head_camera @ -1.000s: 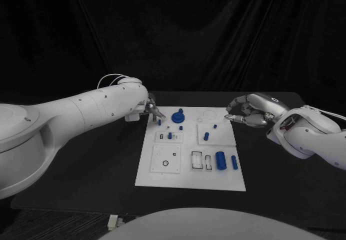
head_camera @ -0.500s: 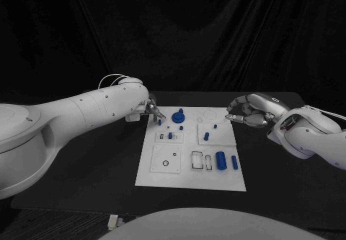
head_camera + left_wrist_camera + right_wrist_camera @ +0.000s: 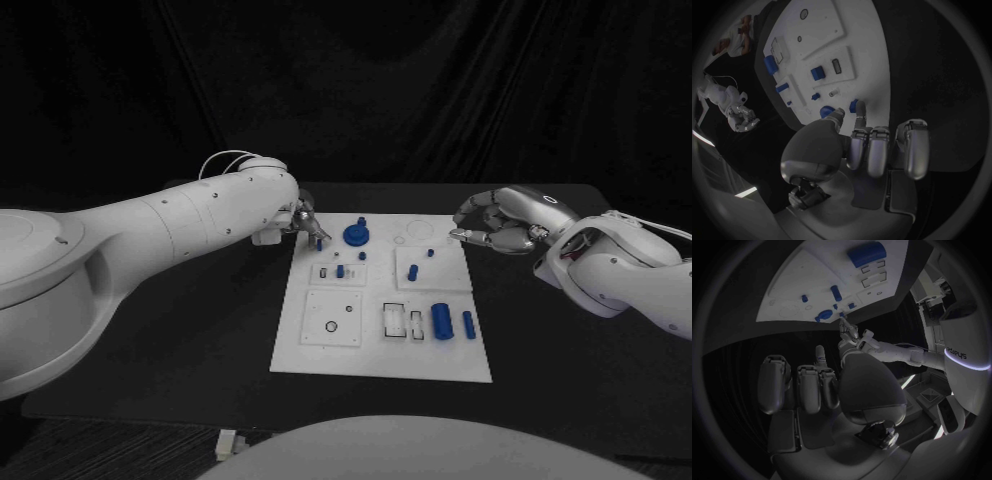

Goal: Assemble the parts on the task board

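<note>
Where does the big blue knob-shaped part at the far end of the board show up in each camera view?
Head view: blue knob part stands at the task board's far end, beside the left hand.
Left wrist view: just beyond that hand's fingertips.
Right wrist view: near the board's edge.
Shared landmark: the left hand.

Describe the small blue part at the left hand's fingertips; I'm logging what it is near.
The small blue part is a short, dark blue cylinder, plastic by its look. The left hand hovers close to it without gripping it. It sits at the far left corner of the white task board, beside the larger blue knob-like piece. In the head view it shows as a blue speck below the fingers. It rests on the board.
</note>
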You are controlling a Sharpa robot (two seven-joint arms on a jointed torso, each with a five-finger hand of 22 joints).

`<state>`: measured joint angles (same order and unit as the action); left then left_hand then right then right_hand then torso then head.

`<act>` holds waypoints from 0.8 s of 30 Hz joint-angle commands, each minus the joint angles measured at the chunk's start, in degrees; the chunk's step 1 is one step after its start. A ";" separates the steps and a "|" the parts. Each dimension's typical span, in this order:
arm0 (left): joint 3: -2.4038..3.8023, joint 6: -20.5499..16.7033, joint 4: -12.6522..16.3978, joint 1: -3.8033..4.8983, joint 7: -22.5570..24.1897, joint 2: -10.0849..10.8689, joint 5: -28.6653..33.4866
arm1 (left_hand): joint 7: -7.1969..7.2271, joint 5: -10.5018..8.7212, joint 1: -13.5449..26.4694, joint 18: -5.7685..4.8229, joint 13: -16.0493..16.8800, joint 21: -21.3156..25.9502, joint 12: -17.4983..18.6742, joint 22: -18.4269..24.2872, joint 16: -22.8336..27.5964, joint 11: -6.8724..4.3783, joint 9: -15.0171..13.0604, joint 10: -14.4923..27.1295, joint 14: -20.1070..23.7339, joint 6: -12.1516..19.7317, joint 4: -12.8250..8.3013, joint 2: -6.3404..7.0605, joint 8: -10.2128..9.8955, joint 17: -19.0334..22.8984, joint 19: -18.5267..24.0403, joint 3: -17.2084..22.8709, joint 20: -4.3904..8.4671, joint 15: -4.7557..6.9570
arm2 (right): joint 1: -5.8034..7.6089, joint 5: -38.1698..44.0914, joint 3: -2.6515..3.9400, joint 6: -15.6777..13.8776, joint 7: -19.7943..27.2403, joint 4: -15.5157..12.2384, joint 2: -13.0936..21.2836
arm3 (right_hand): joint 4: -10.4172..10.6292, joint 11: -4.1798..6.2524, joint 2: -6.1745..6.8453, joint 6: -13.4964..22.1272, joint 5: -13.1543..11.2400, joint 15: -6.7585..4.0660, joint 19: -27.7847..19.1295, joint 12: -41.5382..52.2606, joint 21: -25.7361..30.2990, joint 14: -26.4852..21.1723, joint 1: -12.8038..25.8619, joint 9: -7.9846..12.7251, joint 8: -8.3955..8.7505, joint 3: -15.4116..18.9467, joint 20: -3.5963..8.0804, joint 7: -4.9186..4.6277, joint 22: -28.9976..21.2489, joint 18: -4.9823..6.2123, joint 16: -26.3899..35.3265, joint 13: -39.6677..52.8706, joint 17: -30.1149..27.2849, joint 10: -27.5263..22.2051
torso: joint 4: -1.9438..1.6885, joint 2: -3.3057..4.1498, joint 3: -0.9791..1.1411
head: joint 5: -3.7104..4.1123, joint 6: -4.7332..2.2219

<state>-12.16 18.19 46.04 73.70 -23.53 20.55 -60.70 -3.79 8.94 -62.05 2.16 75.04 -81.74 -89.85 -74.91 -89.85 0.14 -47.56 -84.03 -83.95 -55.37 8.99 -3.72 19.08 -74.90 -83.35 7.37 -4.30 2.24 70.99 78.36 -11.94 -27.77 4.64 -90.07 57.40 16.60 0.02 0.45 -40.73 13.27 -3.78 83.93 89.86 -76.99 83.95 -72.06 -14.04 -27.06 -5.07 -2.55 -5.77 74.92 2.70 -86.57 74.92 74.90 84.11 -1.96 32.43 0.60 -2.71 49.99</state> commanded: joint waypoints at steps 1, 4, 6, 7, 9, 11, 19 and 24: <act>0.07 0.91 0.00 -0.13 1.18 -0.19 -0.01 | 0.15 0.41 -0.46 0.32 14.96 0.32 -0.15 -11.76 -0.15 -0.02 -0.06 -5.97 -6.05 0.41 -0.41 -0.05 -0.40 -15.10 0.50 0.15 0.01 -0.07 | -0.12 0.10 0.05 0.18 -0.56 -0.01 -0.02 | -0.21 -0.41 -0.34 -0.40 0.21 0.39 1.12 0.14 0.20 5.10 0.32 0.05 0.30 0.17 -0.31 -0.10 11.18 0.26 -0.14 15.08 10.82 5.89 | 0.00 0.00 0.00 | 0.13 0.01; 0.07 0.93 -0.08 -0.16 1.21 -0.21 -0.01 | 0.15 0.50 -0.52 0.34 14.96 0.39 -0.15 -11.73 -0.15 -0.02 -0.07 -5.97 -6.05 0.42 -0.46 -0.10 -0.43 -15.10 0.56 0.20 0.01 -0.07 | -0.12 0.10 0.05 0.23 -0.60 -0.02 -0.01 | -0.21 -0.41 -0.34 -0.40 0.21 0.39 1.12 0.14 0.20 5.10 0.32 0.05 0.30 0.17 -0.31 -0.10 11.18 0.26 -0.14 15.08 10.82 5.89 | 0.00 0.01 -0.01 | 0.09 0.01; 0.07 0.89 -0.13 -0.18 1.23 -0.22 -0.01 | 0.16 0.61 -0.60 0.34 14.96 0.40 -0.15 -11.73 -0.15 -0.03 -0.08 -5.97 -6.05 0.43 -0.50 -0.17 -0.47 -15.10 0.56 0.28 0.01 -0.07 | -0.12 0.09 0.05 0.23 -0.63 -0.04 0.02 | -0.21 -0.41 -0.35 -0.42 0.22 0.39 1.12 0.14 0.21 5.10 0.31 0.06 0.32 0.17 -0.31 -0.10 11.17 0.26 -0.15 15.08 10.83 5.89 | -0.01 0.00 0.00 | 0.14 0.01; 0.07 0.88 -0.14 -0.18 1.23 -0.22 -0.01 | 0.16 0.61 -0.60 0.34 14.96 0.40 -0.15 -11.73 -0.15 -0.03 -0.08 -5.97 -6.05 0.43 -0.50 -0.17 -0.47 -15.10 0.56 0.28 0.01 -0.07 | -0.12 0.09 0.05 0.22 -0.64 -0.06 0.04 | -0.21 -0.41 -0.37 -0.46 0.23 0.39 1.11 0.14 0.24 5.10 0.29 0.08 0.35 0.16 -0.31 -0.10 11.17 0.27 -0.15 15.08 10.83 5.89 | 0.00 -0.01 -0.01 | 0.19 0.01; 0.07 0.87 -0.14 -0.19 1.25 -0.21 -0.01 | 0.16 0.61 -0.60 0.34 14.96 0.40 -0.15 -11.73 -0.15 -0.03 -0.08 -5.97 -6.05 0.43 -0.50 -0.17 -0.47 -15.10 0.56 0.28 0.01 -0.07 | -0.12 0.09 0.05 0.13 -0.64 -0.11 0.08 | -0.21 -0.41 -0.37 -0.46 0.23 0.39 1.11 0.14 0.24 5.10 0.29 0.08 0.35 0.16 -0.31 -0.10 11.17 0.27 -0.15 15.08 10.83 5.89 | -0.01 0.00 -0.01 | 0.16 0.01; 0.07 0.89 -0.13 -0.20 1.25 -0.22 -0.01 | 0.16 0.74 -0.71 0.37 14.96 0.52 -0.15 -11.69 -0.15 -0.03 -0.09 -5.97 -6.05 0.45 -0.58 -0.26 -0.53 -15.10 0.66 0.38 0.00 -0.07 | -0.12 0.09 0.05 0.08 -0.65 -0.14 0.11 | -0.22 -0.41 -0.38 -0.47 0.24 0.39 1.03 0.14 0.45 5.09 0.27 0.09 0.36 0.16 -0.31 -0.10 11.10 0.32 -0.10 15.08 10.77 5.89 | 0.01 0.00 0.00 | 0.16 0.01; 0.07 0.78 -0.17 -0.22 1.22 -0.39 -0.01 | 0.14 0.98 -0.91 0.37 14.96 0.56 -0.15 -11.69 -0.15 -0.02 -0.10 -5.97 -6.05 0.55 -0.71 -0.49 -0.68 -15.10 0.68 0.61 0.00 -0.08 | -0.12 0.08 0.05 0.24 -0.73 -0.17 0.14 | -0.23 -0.42 -0.38 -0.49 0.24 0.39 0.99 0.14 0.56 5.09 0.25 0.10 0.37 0.15 -0.31 -0.10 11.07 0.34 -0.11 15.08 10.77 5.89 | -0.03 0.01 0.00 | 0.28 0.01; 0.07 1.16 -0.25 -0.24 0.82 -0.49 -0.01 | 0.14 1.06 -1.02 0.35 14.96 0.50 -0.15 -11.72 -0.15 -0.01 -0.11 -5.97 -6.05 0.58 -0.77 -0.61 -0.73 -15.10 0.62 0.73 -0.01 -0.08 | -0.12 0.08 0.05 0.38 -0.80 -0.19 0.16 | -0.23 -0.42 -0.38 -0.49 0.24 0.39 0.99 0.14 0.56 5.09 0.25 0.10 0.37 0.15 -0.31 -0.10 11.07 0.34 -0.11 15.08 10.77 5.89 | -0.02 0.00 -0.01 | 0.30 0.01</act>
<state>-12.15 18.64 45.82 73.57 -23.23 20.22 -60.72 -3.59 9.82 -62.55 2.16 75.04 -81.54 -89.85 -74.91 -89.85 0.14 -47.61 -84.03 -83.95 -55.16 8.44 -4.22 18.63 -74.90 -82.93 7.93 -4.30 2.24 70.99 78.36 -11.94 -27.64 4.57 -90.15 57.47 16.60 0.02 0.45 -40.73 13.27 -3.78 83.93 89.86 -76.69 83.95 -72.06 -14.00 -27.06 -5.07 -2.55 -5.77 74.91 2.70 -86.57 74.91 74.90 84.11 -1.94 32.43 0.59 -2.43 49.99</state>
